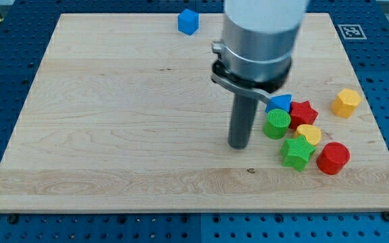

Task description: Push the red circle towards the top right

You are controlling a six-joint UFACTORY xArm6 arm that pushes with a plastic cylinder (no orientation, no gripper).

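Progress looks slight: the red circle (333, 158) sits low at the view's right side of the desk (113, 135), at the bottom right end of a cluster made of a green star (297, 152), yellow piece (309, 133), red star (304, 112), green cylinder (276, 123) and blue block (279, 102). My tip (239, 145) rests on the desk to the left of the red circle, just left of the green cylinder, with the green star between it and the circle; no hand exists on this rod, so nothing is clamped. Judging by this, the whole push up and rightward, toward the yellow hexagon (346, 102), remains, while a blue cube (188, 21) lies far off at the top.

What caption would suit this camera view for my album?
My tip rests left of a block cluster; the red circle sits at its lower right.
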